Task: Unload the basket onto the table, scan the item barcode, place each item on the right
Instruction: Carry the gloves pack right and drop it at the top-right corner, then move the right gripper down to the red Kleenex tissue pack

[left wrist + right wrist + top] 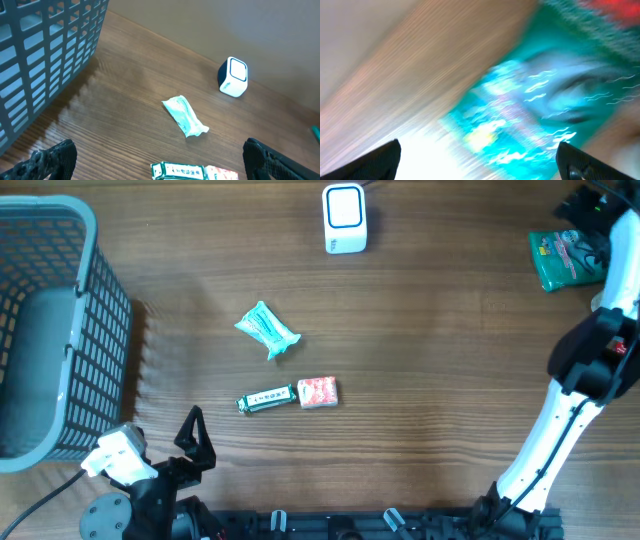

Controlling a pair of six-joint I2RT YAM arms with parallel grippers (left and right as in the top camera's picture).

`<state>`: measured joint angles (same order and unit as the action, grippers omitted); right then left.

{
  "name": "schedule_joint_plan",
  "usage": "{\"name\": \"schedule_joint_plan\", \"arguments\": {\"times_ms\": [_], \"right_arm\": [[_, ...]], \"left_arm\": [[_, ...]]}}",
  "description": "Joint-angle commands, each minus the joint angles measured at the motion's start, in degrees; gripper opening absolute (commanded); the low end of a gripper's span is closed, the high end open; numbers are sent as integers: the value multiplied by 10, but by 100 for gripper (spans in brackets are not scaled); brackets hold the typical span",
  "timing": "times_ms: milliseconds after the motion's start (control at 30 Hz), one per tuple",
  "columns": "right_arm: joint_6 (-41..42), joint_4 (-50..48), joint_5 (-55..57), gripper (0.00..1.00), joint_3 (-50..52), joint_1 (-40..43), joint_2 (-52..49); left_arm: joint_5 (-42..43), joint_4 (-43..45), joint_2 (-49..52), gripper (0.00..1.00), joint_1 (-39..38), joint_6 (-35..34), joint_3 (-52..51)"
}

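R gripper [480, 162] spread wide over green packet [562, 258] at far right edge of table [450, 380], not pinching it (wrist view too blurred to tell if touching). Prob. just let go of this item there, scanner [344, 218] well apart at top centre. L gripper [157, 159] spread too, empty, parked near basket [88, 250], prob. to leave room. Open wood between packet & scanner. Teal sachet [267, 330], stick pack [265, 399] and red pack [318, 391] lying mid-table, off that path.

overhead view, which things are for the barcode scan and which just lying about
For the job: white cube scanner with blue-ringed face; green plastic packet at the right tool.
Lying about: pale teal sachet; green-white stick pack; red-white packet; grey mesh basket.
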<state>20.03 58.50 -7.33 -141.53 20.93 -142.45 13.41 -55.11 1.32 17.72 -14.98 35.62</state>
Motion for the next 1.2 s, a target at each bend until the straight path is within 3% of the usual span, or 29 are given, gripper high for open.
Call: {"name": "schedule_joint_plan", "arguments": {"times_ms": [0,67,133,200,333,467,733,933,1033,1067,1100,1167], "right_arm": [[-4,56,-322,100,-22,-80,58],[-17,118,-383,100,-6,-140,57],[-84,177,-365,100,13,-219,57],[-134,222,-285,99,31,-303,57],[-123,250,-99,99,53,-442,57],[-125,338,-81,100,53,-537,57],[-87,337,-19,100,154,-596,87],[-63,337,22,100,222,-599,251],[13,322,123,100,310,-601,360],[48,293,167,100,356,-603,394],[71,204,186,100,454,-603,443],[70,90,176,100,561,-603,473]], "left_arm": [[0,1,-1,100,-3,-5,-2],[0,1,-1,100,-3,-5,-2],[0,1,-1,100,-3,-5,-2],[0,1,-1,100,-3,-5,-2],[0,1,-1,100,-3,-5,-2],[0,1,-1,100,-3,-5,-2],[0,1,-1,100,-3,-5,-2],[0,1,-1,100,-3,-5,-2],[0,1,-1,100,-3,-5,-2],[0,1,-1,100,-3,-5,-2],[0,1,-1,100,-3,-5,-2],[0,1,-1,100,-3,-5,-2]]}}
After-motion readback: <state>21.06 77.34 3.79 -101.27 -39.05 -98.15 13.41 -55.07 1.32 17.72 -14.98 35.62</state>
